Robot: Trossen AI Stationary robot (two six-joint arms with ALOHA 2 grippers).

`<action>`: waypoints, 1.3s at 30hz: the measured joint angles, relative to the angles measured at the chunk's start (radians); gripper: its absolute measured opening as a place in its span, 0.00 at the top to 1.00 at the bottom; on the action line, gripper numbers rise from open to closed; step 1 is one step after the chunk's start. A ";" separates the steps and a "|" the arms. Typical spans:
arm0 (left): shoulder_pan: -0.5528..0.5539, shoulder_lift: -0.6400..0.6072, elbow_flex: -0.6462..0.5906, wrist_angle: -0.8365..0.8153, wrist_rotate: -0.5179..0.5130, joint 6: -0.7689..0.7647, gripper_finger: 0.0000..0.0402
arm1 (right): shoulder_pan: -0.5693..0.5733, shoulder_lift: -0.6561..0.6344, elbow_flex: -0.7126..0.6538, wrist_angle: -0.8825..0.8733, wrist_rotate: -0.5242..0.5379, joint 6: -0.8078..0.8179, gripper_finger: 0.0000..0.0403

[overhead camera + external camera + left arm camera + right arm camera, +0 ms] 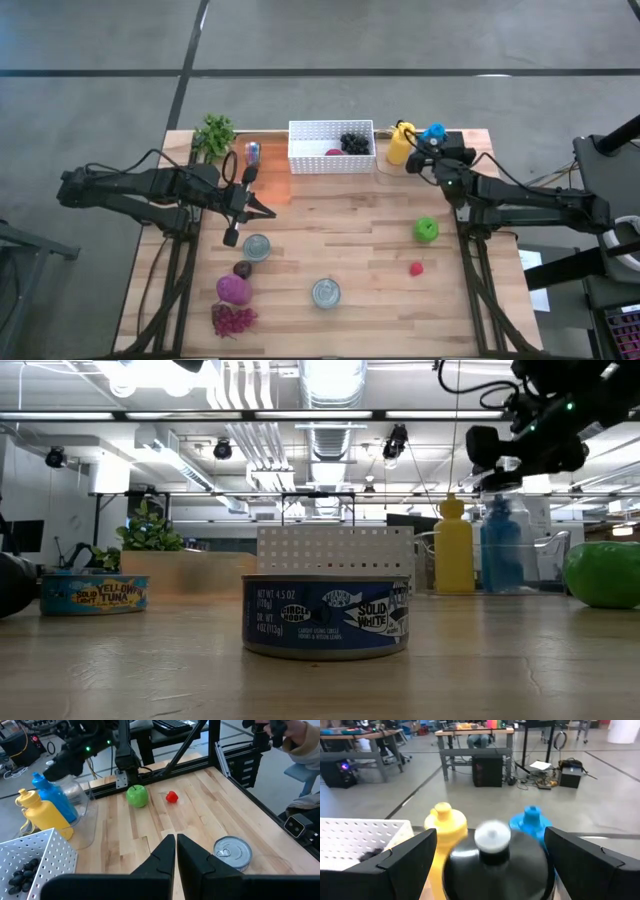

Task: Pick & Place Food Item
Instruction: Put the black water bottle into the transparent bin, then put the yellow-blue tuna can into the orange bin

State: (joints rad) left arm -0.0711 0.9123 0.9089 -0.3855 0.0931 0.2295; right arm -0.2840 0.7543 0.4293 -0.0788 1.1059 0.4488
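The right gripper [428, 150], jaws spread wide and empty, hovers by the bottles [401, 143]; the apple [426, 229] (smooth, firm, probably slippery) wants gripping across its middle.

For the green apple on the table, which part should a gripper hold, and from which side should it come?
Probably from straight above, fingers closing across the round middle of the green apple. It sits alone on the table, with free wood all around, and the open right gripper is the nearer one.

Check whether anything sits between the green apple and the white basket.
Nothing visible does: the wood between the green apple and the white basket is bare. The yellow bottle stands beside the basket, off that line.
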 joint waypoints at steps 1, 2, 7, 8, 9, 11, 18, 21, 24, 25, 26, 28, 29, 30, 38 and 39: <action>0.000 0.000 0.000 0.000 0.000 0.000 0.94 | 0.000 -0.004 0.011 -0.001 -0.007 -0.012 0.09; 0.000 0.000 0.000 0.000 0.000 0.000 0.94 | 0.000 -0.008 0.021 -0.003 -0.011 -0.021 0.09; 0.000 0.000 0.000 0.000 0.000 0.000 0.94 | 0.003 -0.026 0.075 -0.030 -0.013 -0.061 0.09; 0.000 0.000 0.000 0.000 0.000 0.000 0.94 | 0.004 -0.028 0.085 -0.033 -0.014 -0.065 0.09; 0.000 0.000 0.000 0.000 0.000 0.000 0.94 | 0.006 -0.030 0.097 -0.041 -0.014 -0.066 0.09; 0.000 0.000 0.000 0.000 0.000 0.000 0.94 | 0.012 -0.035 0.118 -0.069 -0.015 -0.068 0.09; 0.000 0.000 0.000 0.000 0.000 0.001 0.94 | 0.053 -0.034 0.181 -0.156 -0.008 -0.069 0.09; 0.000 0.000 0.000 0.000 0.000 0.001 0.94 | 0.075 -0.035 0.193 -0.158 -0.007 -0.069 0.09; 0.000 0.000 0.000 0.000 0.000 0.001 0.94 | 0.104 -0.034 0.203 -0.157 -0.007 -0.091 0.09; 0.000 0.000 0.000 0.000 0.000 0.001 0.94 | 0.117 -0.033 0.204 -0.157 -0.007 -0.107 0.09; 0.000 0.000 0.000 0.000 0.000 0.001 0.94 | 0.130 -0.033 0.206 -0.156 -0.007 -0.114 0.09; 0.000 0.000 0.000 0.000 0.000 0.001 0.94 | 0.160 -0.033 0.206 -0.157 -0.007 -0.118 0.09; 0.000 0.000 0.000 0.000 0.000 0.001 0.94 | 0.176 -0.033 0.206 -0.156 -0.007 -0.121 0.09; 0.000 0.000 0.000 0.000 0.000 0.001 0.94 | 0.193 -0.033 0.206 -0.157 -0.007 -0.128 0.09; 0.000 0.000 0.000 0.000 0.000 0.001 0.94 | 0.352 -0.033 0.206 -0.155 -0.007 -0.181 0.09; 0.000 0.000 0.000 0.000 0.000 0.001 0.94 | 0.372 -0.033 0.206 -0.155 -0.007 -0.186 0.09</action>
State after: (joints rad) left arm -0.0708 0.9123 0.9092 -0.3859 0.0933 0.2306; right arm 0.0877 0.7216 0.6350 -0.2337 1.0988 0.2632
